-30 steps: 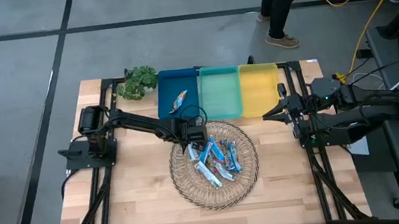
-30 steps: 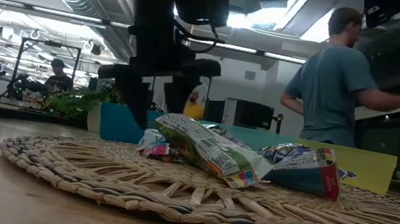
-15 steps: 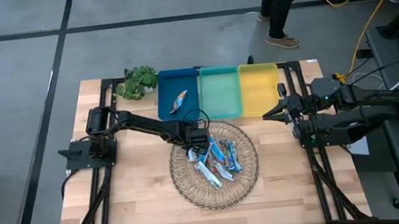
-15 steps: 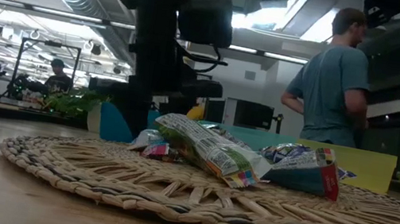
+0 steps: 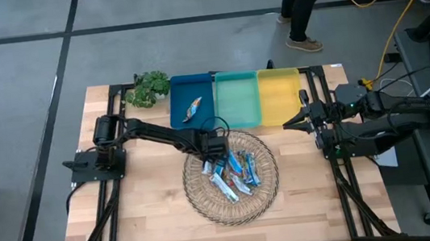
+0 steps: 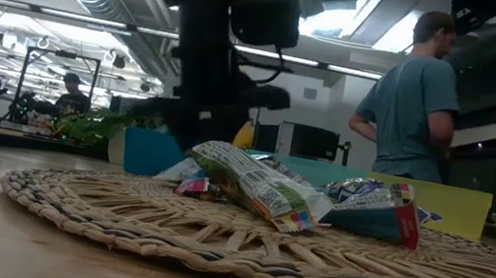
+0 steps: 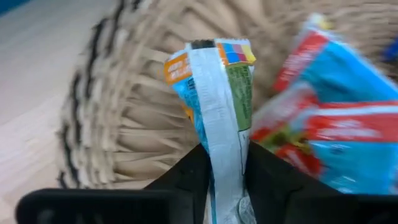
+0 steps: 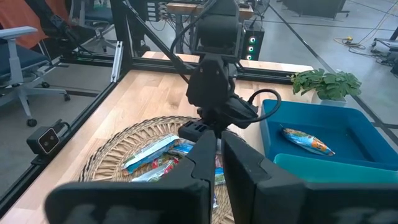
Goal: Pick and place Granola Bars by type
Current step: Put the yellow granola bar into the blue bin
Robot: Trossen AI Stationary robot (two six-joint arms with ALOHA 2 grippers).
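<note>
Granola bar (image 7: 217,118) clamped in left gripper (image 7: 225,168) over woven mat (image 7: 118,124).

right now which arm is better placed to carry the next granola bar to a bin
Left. The left gripper is over the woven basket, already shut on a granola bar. The right gripper waits beside the yellow bin.

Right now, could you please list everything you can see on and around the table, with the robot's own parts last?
Woven mat: one, tan, table centre.
Granola bars: a pile, mostly blue, on the mat; exact count unclear.
Single bar: one, blue-orange, in the blue bin.
Blue bin, teal bin, yellow bin: one each, in a row at the far edge.
Plant: one, green, beside the blue bin.
Person: one, grey shirt, behind the table.
Left gripper: shut on a bar, over the mat.
Right gripper: waiting at the table's right side.
</note>
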